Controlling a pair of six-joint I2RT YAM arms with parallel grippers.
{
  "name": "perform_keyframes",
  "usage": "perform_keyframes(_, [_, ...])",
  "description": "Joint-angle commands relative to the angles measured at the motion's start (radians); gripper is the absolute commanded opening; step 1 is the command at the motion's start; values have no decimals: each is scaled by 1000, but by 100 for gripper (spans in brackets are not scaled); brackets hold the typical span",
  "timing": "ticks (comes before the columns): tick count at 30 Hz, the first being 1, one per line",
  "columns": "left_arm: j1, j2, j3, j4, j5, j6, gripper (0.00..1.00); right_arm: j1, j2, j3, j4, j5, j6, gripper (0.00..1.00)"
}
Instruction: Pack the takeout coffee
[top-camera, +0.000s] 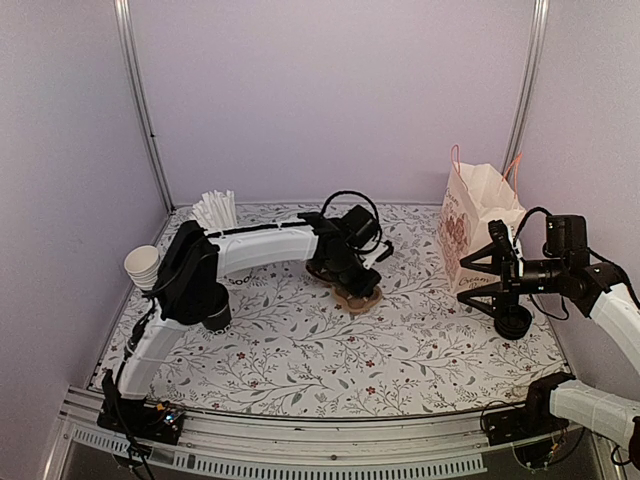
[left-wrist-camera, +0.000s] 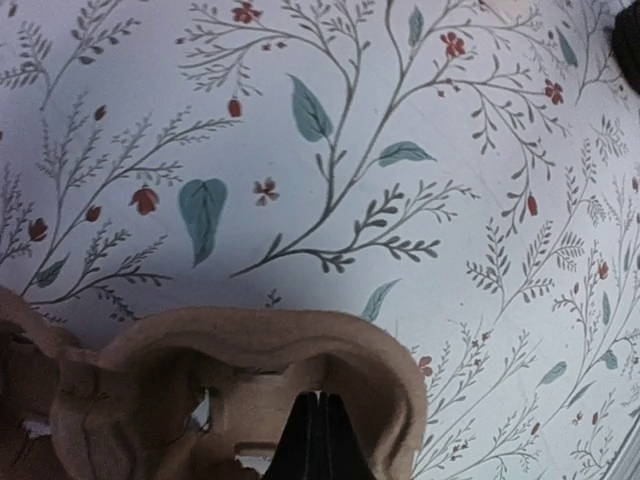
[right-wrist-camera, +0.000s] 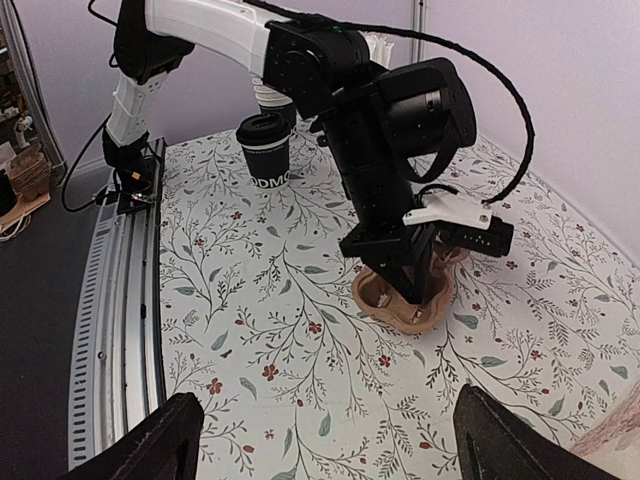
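The takeout coffee, a black lidded cup, stands on the flowered table beside the left arm's lower link; in the top view it shows as a dark shape under that arm. My left gripper is shut, its tips down inside a pocket of the brown cardboard cup carrier, with nothing seen between them. The carrier lies mid-table, also seen from the right wrist. My right gripper hovers open and empty at the right, facing the carrier from well away.
A white paper bag with orange handles stands at the back right, just behind the right gripper. A low black round object sits under the right arm. A cup stack and a straw holder stand at the left.
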Motion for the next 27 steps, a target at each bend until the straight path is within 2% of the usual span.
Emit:
perform_keyframes(1, [118,-141,-96,76,7,-93,0,-6,-9,-6,-11,3,-8,90])
perform_keyframes(6, [177,-97,-52,56,-6,-106,0,-7,-14,-6,-10,4,-10,90])
perform_keyframes(10, [183,-32,15,14,-34,-89,0,-10,-14,-7,-11,5,-9,90])
perform_keyframes(16, [184,-16,7,-25,-113,-88,0,-13,-15,-7,-11,6,-9,90])
perform_keyframes(27, [182,-136,-196,-78,-194,-31,0,-13,-10,-6,-14,1,-13,90])
